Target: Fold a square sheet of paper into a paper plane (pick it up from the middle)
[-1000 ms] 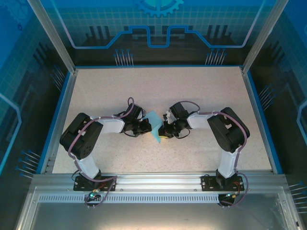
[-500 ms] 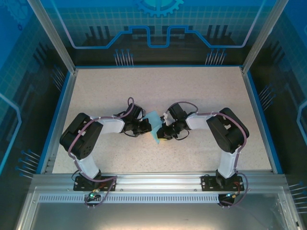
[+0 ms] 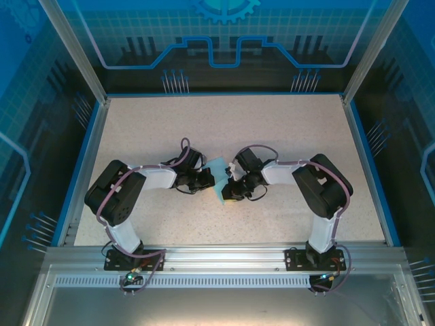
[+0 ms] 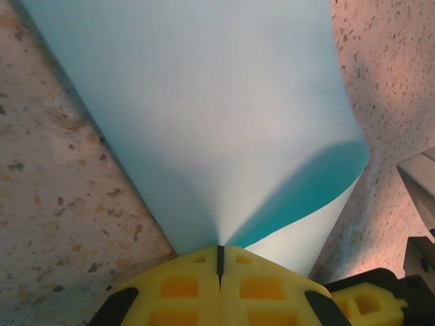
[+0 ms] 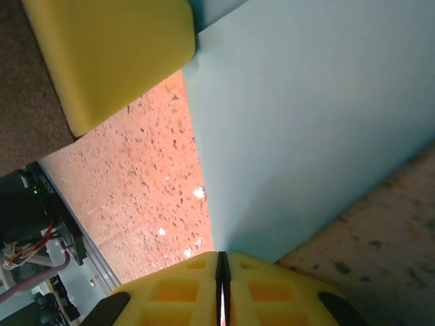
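Left hand and right hand are each pinching shut on the square sheet of paper, bowing it between them at the middle of the surface, probably lining edges up for a crease.

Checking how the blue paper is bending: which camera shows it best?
Left wrist: the square sheet of paper spreads wide, one edge curling over. The right wrist shows a flat stretch of it; the top external view, a small patch.
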Available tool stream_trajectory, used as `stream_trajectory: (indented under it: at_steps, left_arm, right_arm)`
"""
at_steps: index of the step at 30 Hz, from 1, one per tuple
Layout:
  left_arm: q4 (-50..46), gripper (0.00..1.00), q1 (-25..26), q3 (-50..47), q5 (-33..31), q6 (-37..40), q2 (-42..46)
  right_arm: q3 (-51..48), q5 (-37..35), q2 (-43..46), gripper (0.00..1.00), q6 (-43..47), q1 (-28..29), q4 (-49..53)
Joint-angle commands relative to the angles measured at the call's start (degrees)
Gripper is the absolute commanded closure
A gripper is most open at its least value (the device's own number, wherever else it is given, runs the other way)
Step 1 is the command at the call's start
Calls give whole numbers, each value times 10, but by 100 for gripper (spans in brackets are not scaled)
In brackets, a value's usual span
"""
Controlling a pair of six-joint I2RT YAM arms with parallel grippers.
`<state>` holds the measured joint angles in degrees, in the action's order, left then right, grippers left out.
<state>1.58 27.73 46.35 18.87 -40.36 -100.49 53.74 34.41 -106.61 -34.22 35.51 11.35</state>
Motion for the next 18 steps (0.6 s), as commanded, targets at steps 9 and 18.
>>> stream_trajectory:
  at_steps: [9, 18]
  left_arm:
    - [-19, 95, 2, -1, -28, -1, 6]
    - [-17, 95, 2, -6, -30, -3, 9]
  right_arm:
    - [4, -31, -6, 89, 15, 13, 52]
    - [14, -49, 32, 89, 29, 31, 60]
